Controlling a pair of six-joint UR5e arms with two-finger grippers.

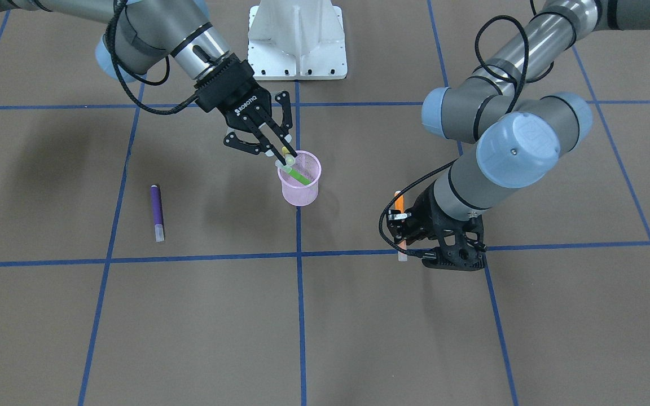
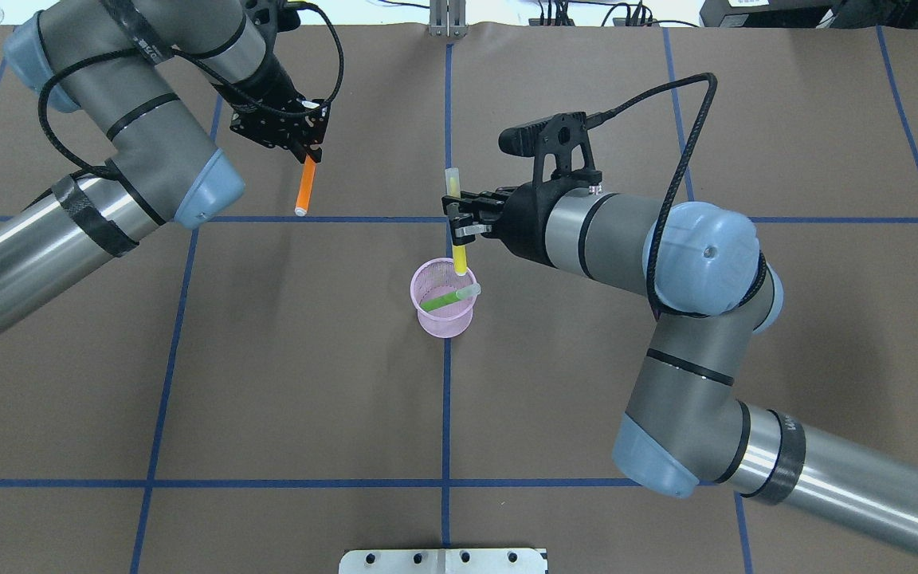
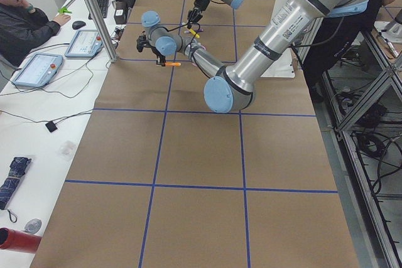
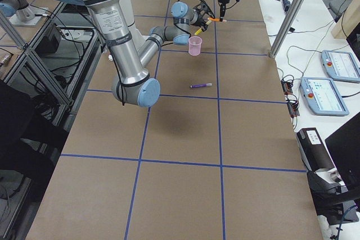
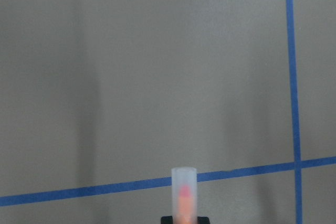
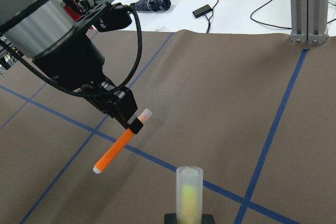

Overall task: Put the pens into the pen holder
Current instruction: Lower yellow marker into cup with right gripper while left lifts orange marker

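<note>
Overhead exterior: my right gripper [image 2: 459, 225] is clamped on a slim yellow pen [image 2: 459, 257] above the pink wire-mesh cup [image 2: 439, 325], with a green pen [image 2: 439, 301] inside it. At ten o'clock, my left gripper [image 2: 309, 155] pinches an orange pen [image 2: 305, 187] near one end. Exterior front-facing: a purple pen [image 1: 157, 211] lies at nine o'clock of the cup. It looks light, stiff and slick, so I'd take it mid-barrel.

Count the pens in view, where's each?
4: green pen leaning inside the pen holder; yellow pen in the right gripper, over the holder; orange pen in the left gripper; purple pen lying on the table. None looks hidden.
</note>
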